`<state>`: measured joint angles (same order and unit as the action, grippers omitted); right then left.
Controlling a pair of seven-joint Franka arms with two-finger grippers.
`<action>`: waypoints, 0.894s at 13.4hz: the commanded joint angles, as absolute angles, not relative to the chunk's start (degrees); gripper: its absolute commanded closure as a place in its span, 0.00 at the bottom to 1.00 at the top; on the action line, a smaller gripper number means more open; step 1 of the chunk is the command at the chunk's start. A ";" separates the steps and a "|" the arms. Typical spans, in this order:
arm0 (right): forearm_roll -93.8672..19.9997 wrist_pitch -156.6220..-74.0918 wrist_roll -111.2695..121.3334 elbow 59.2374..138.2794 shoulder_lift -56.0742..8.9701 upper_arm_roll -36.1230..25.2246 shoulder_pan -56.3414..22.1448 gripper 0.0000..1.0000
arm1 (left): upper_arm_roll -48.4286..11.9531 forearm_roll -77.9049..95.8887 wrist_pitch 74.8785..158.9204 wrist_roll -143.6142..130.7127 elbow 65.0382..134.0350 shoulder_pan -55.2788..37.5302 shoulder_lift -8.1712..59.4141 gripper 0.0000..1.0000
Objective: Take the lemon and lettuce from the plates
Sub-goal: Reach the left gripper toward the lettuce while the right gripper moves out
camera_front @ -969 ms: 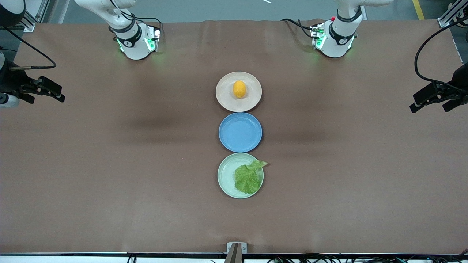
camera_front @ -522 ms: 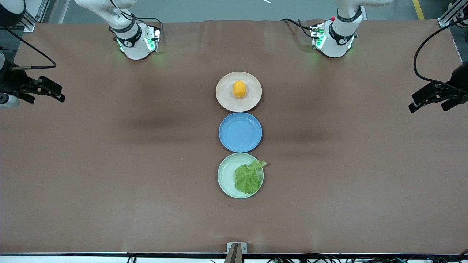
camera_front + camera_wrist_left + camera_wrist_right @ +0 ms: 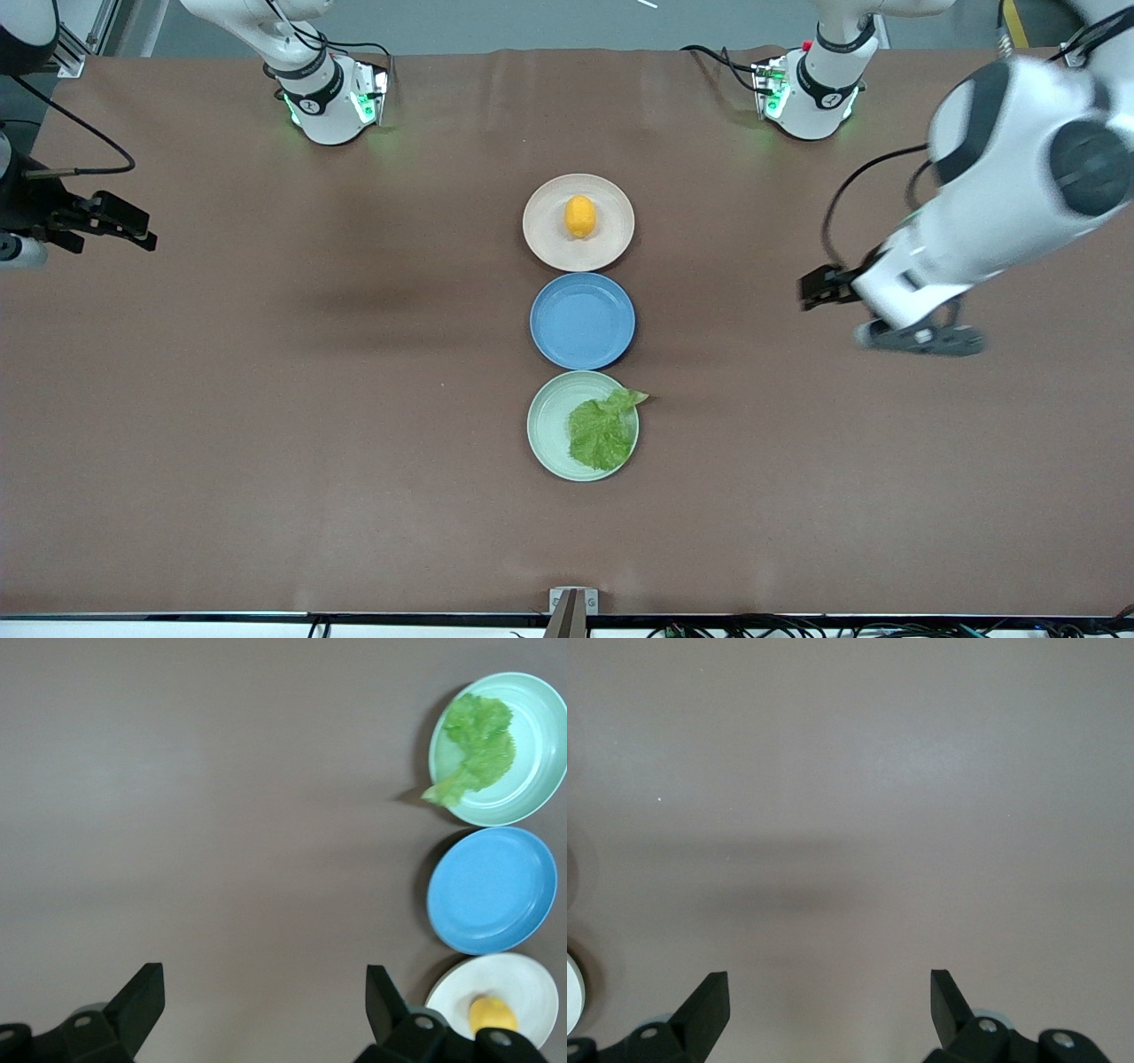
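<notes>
Brown paper covers the table (image 3: pixel 266 399), and down its middle run three plates in a row: the beige-pink plate (image 3: pixel 549 244) nearest the robots' bases, the blue plate (image 3: pixel 582 321) next, and the mint green plate (image 3: pixel 547 425) nearest the front camera. The left arm (image 3: pixel 1001 177) reaches in over bare table at its own end, and the left gripper (image 3: pixel 819 291) hangs well apart from the plates with its fingers spread wide and nothing between them. The right gripper (image 3: pixel 106 221) waits over the table edge at the right arm's end, likewise spread and empty. The lettuce (image 3: pixel 602 430) lies on the mint green plate, one tip over the rim toward the left arm's end. The lemon (image 3: pixel 580 216) sits on the beige-pink plate. This looks like the approach step, nothing picked yet; next the left gripper needs to come over one item, descend, and close around it.
</notes>
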<state>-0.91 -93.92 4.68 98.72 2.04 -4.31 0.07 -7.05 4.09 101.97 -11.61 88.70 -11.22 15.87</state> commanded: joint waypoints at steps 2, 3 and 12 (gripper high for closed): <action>-0.88 -94.22 5.80 93.53 -9.90 -3.87 1.32 0.00 | -6.94 4.04 110.89 -20.71 86.14 -18.53 24.67 0.00; -0.97 -93.96 5.02 94.47 -10.11 -3.61 0.62 0.00 | -6.94 4.04 114.14 -24.05 85.96 -20.02 27.13 0.00; -11.16 -107.82 -28.34 116.79 0.79 -3.43 -26.76 0.00 | -6.60 4.13 143.86 -39.46 82.01 -26.80 44.81 0.00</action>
